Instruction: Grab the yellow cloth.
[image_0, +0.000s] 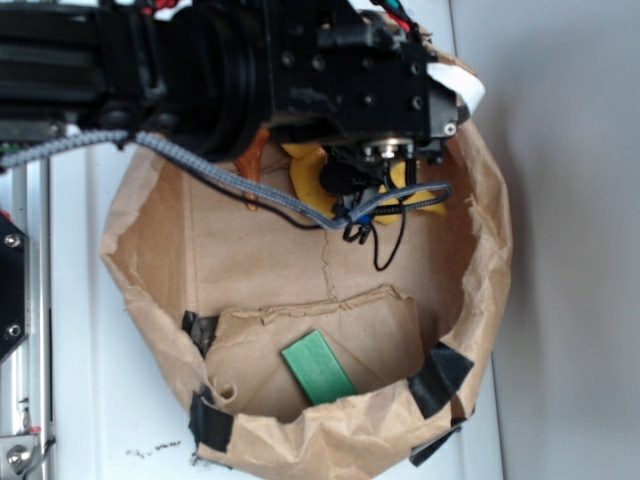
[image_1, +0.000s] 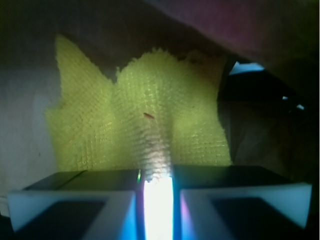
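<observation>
The yellow cloth (image_1: 150, 120) fills the middle of the wrist view, lying on brown paper. A raised fold of it runs into the narrow slot between my two fingers (image_1: 95, 182). My gripper (image_1: 157, 176) is nearly closed and pinches that fold. In the exterior view the gripper (image_0: 378, 192) points down at the back of the paper bag, and only the cloth's edges (image_0: 303, 168) show past the black wrist. An orange-brown shell (image_0: 252, 163) lies just left of the cloth.
The scene sits inside a crumpled brown paper bag (image_0: 490, 250) with black tape on its front rim. A flat green block (image_0: 318, 368) lies at the front of the bag. A braided cable (image_0: 230, 180) hangs across the bag's back.
</observation>
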